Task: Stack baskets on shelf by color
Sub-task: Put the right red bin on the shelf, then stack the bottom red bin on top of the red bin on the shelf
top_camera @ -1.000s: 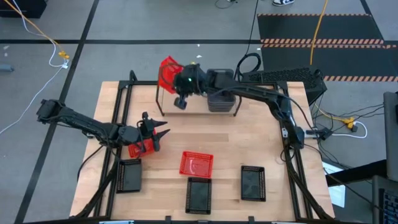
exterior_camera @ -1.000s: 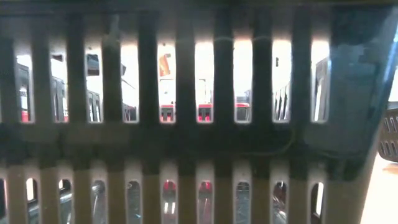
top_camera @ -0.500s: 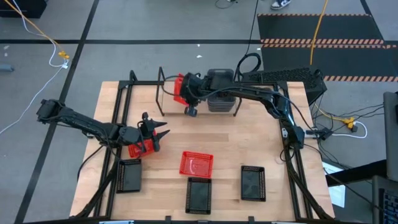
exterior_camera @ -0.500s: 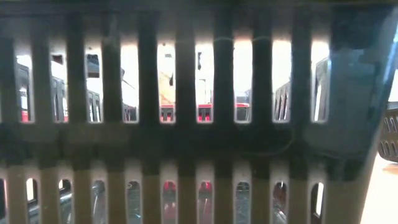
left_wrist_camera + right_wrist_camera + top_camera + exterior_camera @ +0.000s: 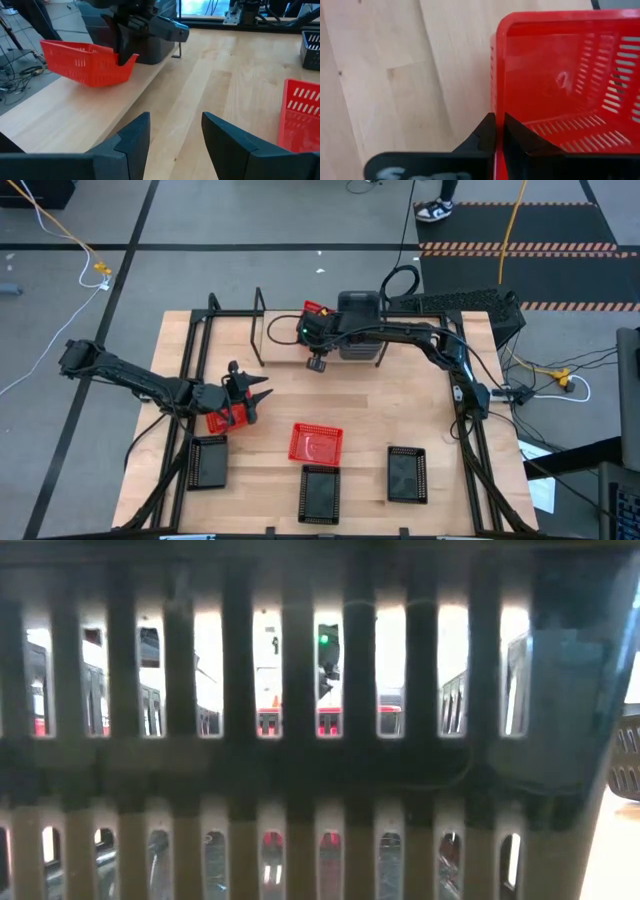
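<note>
1. Right gripper [image 5: 318, 330] with its red basket [image 5: 314, 311] has swung from about 11 o'clock of the table toward 12, now touching the grey basket stack [image 5: 358, 340] on that stack's 9 o'clock side. Left arm unchanged.
2. Right wrist view: fingers [image 5: 517, 135] pressed together on the red basket's [image 5: 560, 75] rim wall, one inside, one outside. Clamped.
3. Left wrist view: the held basket [image 5: 85, 62] hangs tilted above the wood, next to the grey stack [image 5: 150, 42].
4. Shelf [image 5: 262, 330]: wire frame at 12 o'clock; grey stack sits at its 3 o'clock end.
5. Left gripper [image 5: 252, 395] at 9 o'clock of the table, fingers [image 5: 131, 137] apart, gripping nothing. Second red basket [image 5: 225, 418] directly under it.
6. Third red basket [image 5: 316, 443] near table centre, toward 6 o'clock.
7. Three black baskets along the 6 o'clock edge: [image 5: 208, 463], [image 5: 319, 493], [image 5: 407, 474].
8. Low view is blocked by a basket wall [image 5: 300, 750]; only slivers of the scene visible through the slots.
</note>
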`<move>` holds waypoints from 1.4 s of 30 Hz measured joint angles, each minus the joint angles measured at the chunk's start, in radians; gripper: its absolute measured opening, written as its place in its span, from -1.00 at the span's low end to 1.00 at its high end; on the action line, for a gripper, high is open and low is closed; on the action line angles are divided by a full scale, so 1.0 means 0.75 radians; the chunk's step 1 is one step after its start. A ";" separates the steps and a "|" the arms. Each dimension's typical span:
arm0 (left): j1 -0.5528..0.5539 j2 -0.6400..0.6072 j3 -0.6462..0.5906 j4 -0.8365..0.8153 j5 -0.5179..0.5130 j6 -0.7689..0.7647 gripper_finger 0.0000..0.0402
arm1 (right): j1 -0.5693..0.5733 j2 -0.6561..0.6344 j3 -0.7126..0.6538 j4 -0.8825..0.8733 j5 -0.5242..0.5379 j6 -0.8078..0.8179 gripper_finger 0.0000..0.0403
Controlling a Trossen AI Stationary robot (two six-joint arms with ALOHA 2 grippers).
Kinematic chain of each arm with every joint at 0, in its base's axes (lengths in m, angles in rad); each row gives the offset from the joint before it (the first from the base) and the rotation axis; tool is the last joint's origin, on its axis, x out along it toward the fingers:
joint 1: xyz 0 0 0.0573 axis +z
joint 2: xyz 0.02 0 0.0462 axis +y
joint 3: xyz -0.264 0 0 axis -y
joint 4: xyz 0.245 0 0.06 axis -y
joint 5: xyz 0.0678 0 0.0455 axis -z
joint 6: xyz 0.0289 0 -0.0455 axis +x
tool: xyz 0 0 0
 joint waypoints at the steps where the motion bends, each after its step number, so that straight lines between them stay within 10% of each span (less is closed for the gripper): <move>1: 0.000 0.000 0.000 0.000 0.000 0.000 -0.10 | 0.000 0.000 -0.001 -0.001 -0.001 -0.007 -0.96; 42: 0.002 0.000 0.000 0.003 -0.001 0.005 -0.10 | 0.089 -0.221 -0.004 -0.015 -0.076 -0.264 -0.40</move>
